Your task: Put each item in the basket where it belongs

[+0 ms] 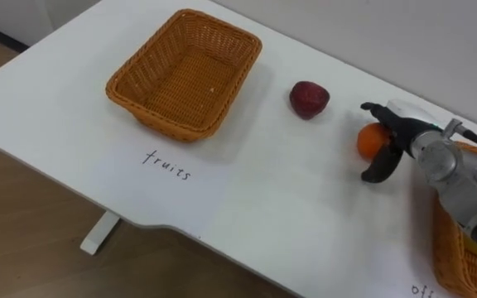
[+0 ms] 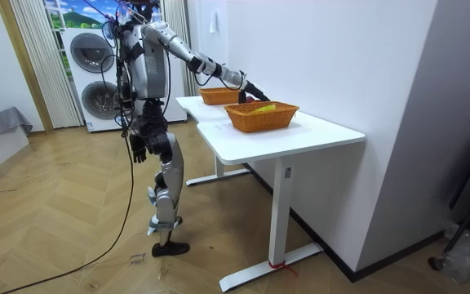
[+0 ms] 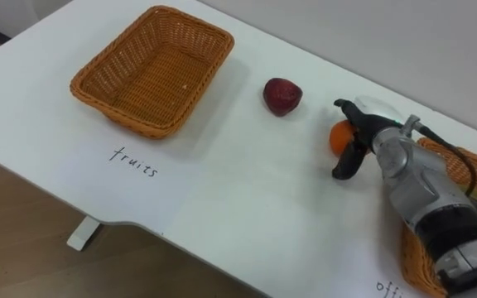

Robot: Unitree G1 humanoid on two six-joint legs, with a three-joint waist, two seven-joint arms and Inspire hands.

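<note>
An orange (image 1: 371, 141) lies on the white table (image 1: 288, 207) at the right. My right hand (image 1: 400, 136) is open around it, fingers above and thumb below, wider than the fruit. A dark red fruit (image 1: 309, 98) lies to its left. The wicker fruit basket (image 1: 122, 83) stands at the far left with nothing in it, the handwritten word "fruits" (image 1: 166, 165) in front of it. The second wicker basket (image 1: 447, 248) is at the right edge, under my right forearm. My left hand (image 2: 139, 149) hangs open by my side.
In the room view I stand at the table's long side with my right arm stretched over it. Something yellow (image 2: 266, 107) lies in the nearer basket. A wall runs along the table's far edge. Washing machines (image 2: 92, 73) stand behind me.
</note>
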